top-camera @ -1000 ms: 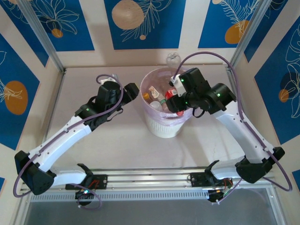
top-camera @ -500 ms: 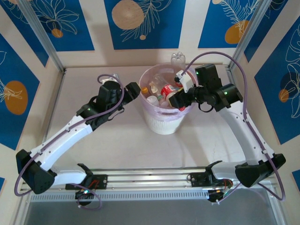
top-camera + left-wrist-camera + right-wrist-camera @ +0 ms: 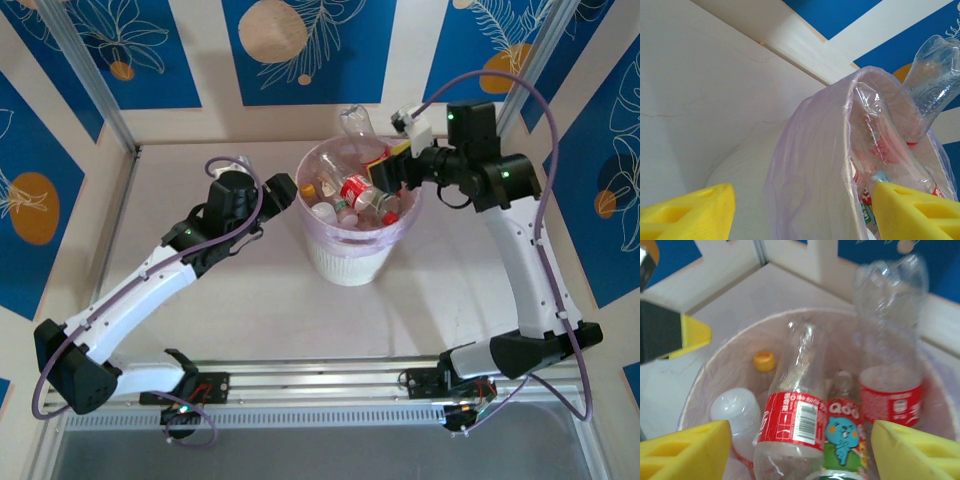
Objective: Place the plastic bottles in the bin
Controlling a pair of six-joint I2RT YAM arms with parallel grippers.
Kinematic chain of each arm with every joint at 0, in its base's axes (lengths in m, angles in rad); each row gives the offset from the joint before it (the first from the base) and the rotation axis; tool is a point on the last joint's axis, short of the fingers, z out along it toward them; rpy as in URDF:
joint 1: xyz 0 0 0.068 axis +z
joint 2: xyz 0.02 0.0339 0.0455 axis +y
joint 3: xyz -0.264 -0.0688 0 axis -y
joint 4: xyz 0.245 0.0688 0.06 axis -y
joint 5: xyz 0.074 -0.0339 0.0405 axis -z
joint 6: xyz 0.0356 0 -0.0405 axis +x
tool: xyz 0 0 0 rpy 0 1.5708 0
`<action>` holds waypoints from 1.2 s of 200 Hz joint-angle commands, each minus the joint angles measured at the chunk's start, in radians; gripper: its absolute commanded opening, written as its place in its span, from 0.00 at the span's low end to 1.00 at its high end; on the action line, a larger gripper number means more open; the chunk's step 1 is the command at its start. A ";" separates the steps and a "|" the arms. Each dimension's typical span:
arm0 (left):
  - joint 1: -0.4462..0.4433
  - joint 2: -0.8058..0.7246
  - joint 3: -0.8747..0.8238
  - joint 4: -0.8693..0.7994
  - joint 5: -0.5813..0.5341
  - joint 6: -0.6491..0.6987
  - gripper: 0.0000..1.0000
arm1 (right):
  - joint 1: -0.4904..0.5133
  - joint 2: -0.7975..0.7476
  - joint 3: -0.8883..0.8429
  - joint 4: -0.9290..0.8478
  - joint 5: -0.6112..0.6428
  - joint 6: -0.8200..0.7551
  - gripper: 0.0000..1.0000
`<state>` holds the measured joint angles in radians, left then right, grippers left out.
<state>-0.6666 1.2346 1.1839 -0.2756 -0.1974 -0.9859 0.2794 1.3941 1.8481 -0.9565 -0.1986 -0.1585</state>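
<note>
Bottles [image 3: 792,415] sit piled in the bin [image 3: 350,265]. We've got the right gripper [image 3: 385,172] spread empty over the far rim, and the left gripper [image 3: 285,190] spread empty beside the bin. The tall bottle [image 3: 355,122] pokes above the rim, and a nudge could tip it out!

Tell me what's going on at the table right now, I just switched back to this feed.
The right hand hovers open over the far right rim of the bin, holding nothing. The bin is packed with bottles, mostly red-labelled, and one tall clear bottle stands up past the far rim. The left hand is open too, beside the bin's left rim, also holding nothing. Every bottle I can see is in the bin.
</note>
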 commanded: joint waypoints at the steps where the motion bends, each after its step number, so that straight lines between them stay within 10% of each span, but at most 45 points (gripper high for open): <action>1: 0.018 0.006 0.015 0.010 0.013 0.019 0.72 | -0.004 0.023 0.039 -0.061 -0.016 -0.011 0.70; 95: 0.221 -0.135 -0.058 -0.200 -0.146 0.373 0.83 | -0.243 -0.205 -0.396 0.240 0.212 0.356 0.69; 155: 0.376 -0.190 -0.351 -0.018 -0.255 0.601 1.00 | -0.417 -0.364 -0.836 0.414 0.299 0.451 0.77; 172: 0.392 -0.156 -0.432 0.078 -0.288 0.638 1.00 | -0.414 -0.369 -0.960 0.487 0.320 0.474 1.00; 240: 0.420 0.061 -0.531 0.363 -0.323 0.776 1.00 | -0.353 -0.233 -1.205 0.826 0.449 0.531 0.99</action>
<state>-0.2649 1.2499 0.6556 -0.0662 -0.4923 -0.2928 -0.1101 1.1221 0.6708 -0.3283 0.1711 0.3431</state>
